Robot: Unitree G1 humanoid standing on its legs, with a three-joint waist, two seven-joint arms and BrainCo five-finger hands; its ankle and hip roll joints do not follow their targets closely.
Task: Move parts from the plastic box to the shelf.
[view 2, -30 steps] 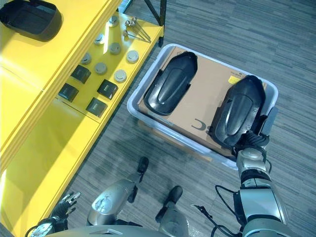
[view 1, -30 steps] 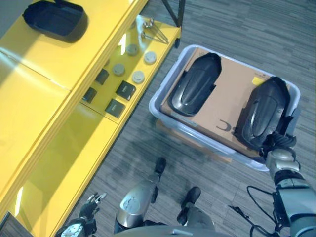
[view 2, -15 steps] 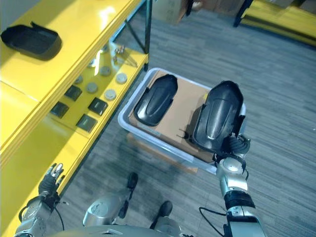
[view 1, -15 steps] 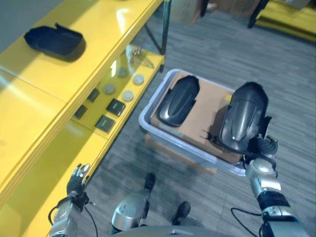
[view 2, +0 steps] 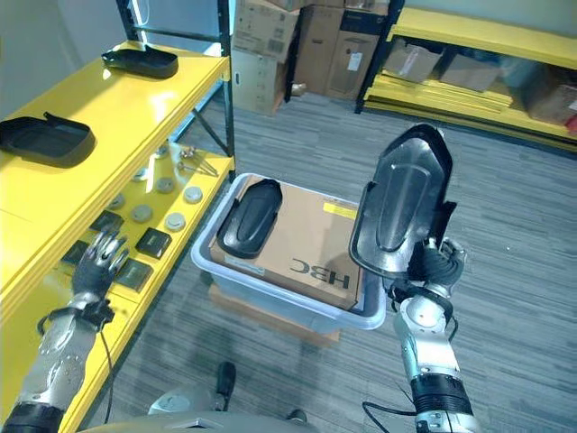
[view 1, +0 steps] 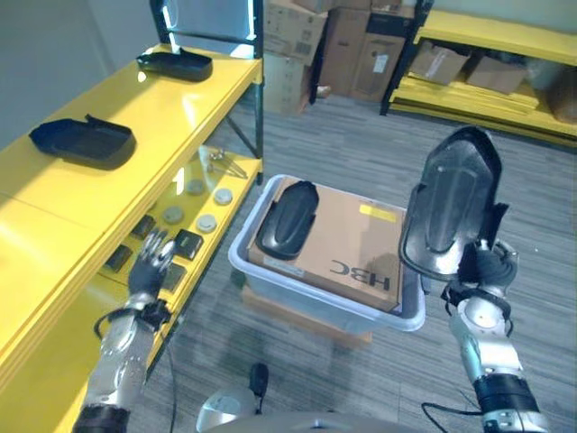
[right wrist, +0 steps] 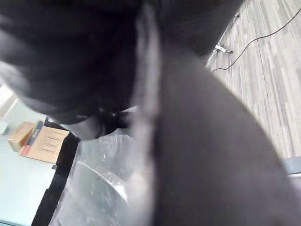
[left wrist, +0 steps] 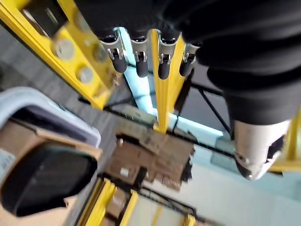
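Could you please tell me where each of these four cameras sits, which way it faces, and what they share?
Left eye view: on the head, looking down at the plastic box, the yellow shelf, the raised left hand.
Right eye view: beside it, same scene; the right hand holds up a black part.
Left wrist view: along straight fingers toward the shelf.
Right wrist view: pressed against the held part.
Shared: the second black part in the box shows in both eye views and the left wrist view.

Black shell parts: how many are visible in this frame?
4: one lifted by the right hand (black shell part), one in the plastic box, two on the yellow shelf top. Others may be hidden.
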